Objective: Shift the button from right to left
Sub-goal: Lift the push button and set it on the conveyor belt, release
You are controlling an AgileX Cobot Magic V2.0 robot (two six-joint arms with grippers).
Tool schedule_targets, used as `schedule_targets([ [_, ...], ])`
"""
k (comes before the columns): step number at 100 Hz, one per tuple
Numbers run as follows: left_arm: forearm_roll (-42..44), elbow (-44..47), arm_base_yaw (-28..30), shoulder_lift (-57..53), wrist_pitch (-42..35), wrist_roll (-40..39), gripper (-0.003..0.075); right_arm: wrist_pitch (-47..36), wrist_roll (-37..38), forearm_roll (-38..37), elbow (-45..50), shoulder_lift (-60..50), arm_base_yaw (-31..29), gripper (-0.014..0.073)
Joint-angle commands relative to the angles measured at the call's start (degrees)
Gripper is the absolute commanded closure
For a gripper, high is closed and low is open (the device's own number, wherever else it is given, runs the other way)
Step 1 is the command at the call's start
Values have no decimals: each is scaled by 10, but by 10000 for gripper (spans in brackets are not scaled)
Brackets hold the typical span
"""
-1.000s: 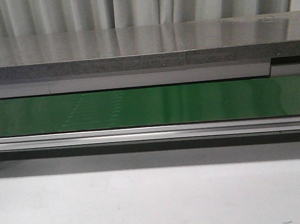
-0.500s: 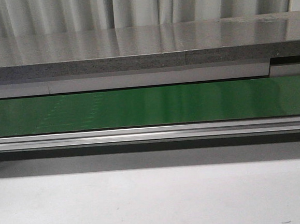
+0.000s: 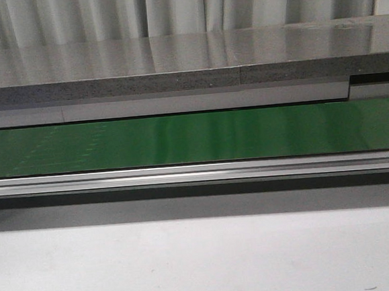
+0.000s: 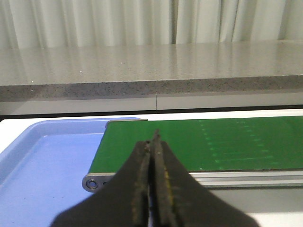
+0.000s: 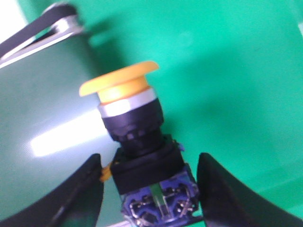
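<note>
Since the push-button [image 5: 137, 156] sits between the right gripper [image 5: 150, 198] fingers w/ contact both sides, that gripper reads as gripping it. It is over the green conveyor belt [image 5: 236, 71]. Prob light, rigid plastic; I'm pinching the blocky black body, not the slick orange-yellow cap. Left gripper [image 4: 152, 189] is clenched, empty, w/ the blue tray [image 4: 42, 165] beyond it and the grey counter [image 4: 151, 66] further back.

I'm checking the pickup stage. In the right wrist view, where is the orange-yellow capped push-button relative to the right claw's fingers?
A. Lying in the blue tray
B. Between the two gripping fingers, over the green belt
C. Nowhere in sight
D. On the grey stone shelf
B: the orange-yellow capped push-button with black body sits between the dark fingers of the right claw, green conveyor belt behind it.
</note>
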Motion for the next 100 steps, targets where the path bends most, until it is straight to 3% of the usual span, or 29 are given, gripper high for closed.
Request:
schedule_targets([
  [1, -2, 26, -3, -18, -43, -5, 741, -13, 3, 22, 14, -39, 27, 349],
  [33, -2, 26, -3, -18, -43, -5, 741, -69, 24, 37, 59, -27, 95, 326],
  [50, -2, 26, -3, -18, -43, -5, 741, -70, 24, 37, 59, -27, 105, 55],
  [57, -2, 26, -3, -18, -43, -5, 741, -70, 15, 37, 58, -30, 115, -6],
  [82, -2, 26, -3, -18, -43, -5, 741, -61, 15, 35, 58, -64, 156, -8],
  [100, -2, 26, -3, -18, -43, -5, 741, -54, 3, -9, 59, -115, 196, 15],
])
